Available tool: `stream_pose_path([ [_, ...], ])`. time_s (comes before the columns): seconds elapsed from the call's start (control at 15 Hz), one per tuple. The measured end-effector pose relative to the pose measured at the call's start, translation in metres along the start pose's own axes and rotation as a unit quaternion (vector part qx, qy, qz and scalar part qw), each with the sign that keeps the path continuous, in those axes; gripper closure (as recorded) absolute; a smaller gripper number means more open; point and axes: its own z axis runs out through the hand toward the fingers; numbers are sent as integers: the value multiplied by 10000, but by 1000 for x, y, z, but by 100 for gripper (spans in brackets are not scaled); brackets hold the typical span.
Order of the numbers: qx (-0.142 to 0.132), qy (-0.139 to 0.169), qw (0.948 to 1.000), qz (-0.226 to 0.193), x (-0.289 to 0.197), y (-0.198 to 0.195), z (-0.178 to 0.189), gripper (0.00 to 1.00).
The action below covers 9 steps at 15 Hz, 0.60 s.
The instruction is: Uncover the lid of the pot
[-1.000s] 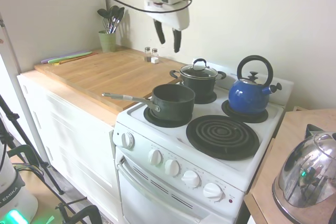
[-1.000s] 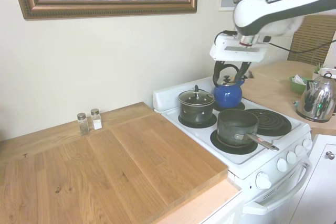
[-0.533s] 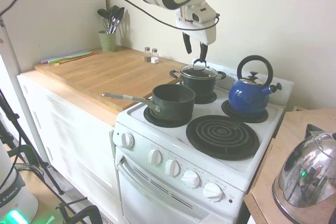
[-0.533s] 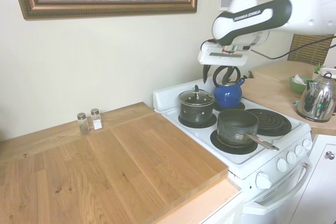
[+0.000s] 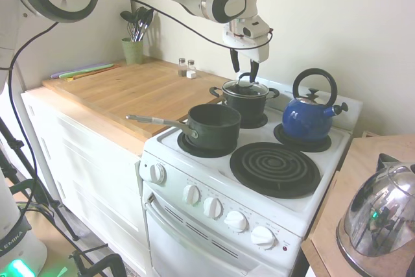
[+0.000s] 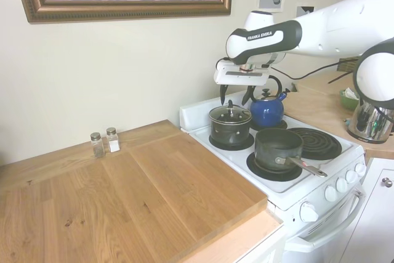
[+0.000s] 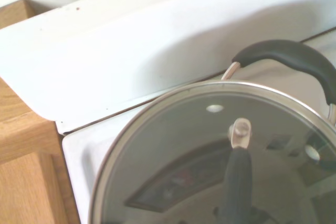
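The small dark pot (image 5: 246, 104) (image 6: 229, 130) stands on the stove's back burner beside the wooden counter. Its glass lid (image 5: 245, 87) (image 6: 229, 114) (image 7: 173, 150) sits closed on it, black loop handle (image 5: 246, 77) (image 7: 239, 182) upright. My gripper (image 5: 244, 71) (image 6: 234, 97) hangs open directly above the lid, its fingertips (image 5: 235, 68) level with the top of the loop handle on either side and not closed on it. The wrist view looks straight down on the lid and one side handle (image 7: 286, 56) of the pot.
A wider saucepan (image 5: 214, 126) (image 6: 278, 146) with a long handle sits on the front burner. A blue kettle (image 5: 310, 113) (image 6: 267, 110) stands behind, beside the pot. Salt and pepper shakers (image 5: 187, 67) (image 6: 104, 143) stand on the wooden counter (image 6: 154, 195); a steel kettle (image 5: 382, 215) is at the stove's far side.
My gripper has swung across from over the saucepan and come down until it is centred over the lid's handle. The pot and lid have not moved.
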Motion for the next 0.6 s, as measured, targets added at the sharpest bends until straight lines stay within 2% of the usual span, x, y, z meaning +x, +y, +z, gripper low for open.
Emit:
stream_pose_path([
  [0.6, -89, -53, 9999, 25, -5, -4, -5, 100],
])
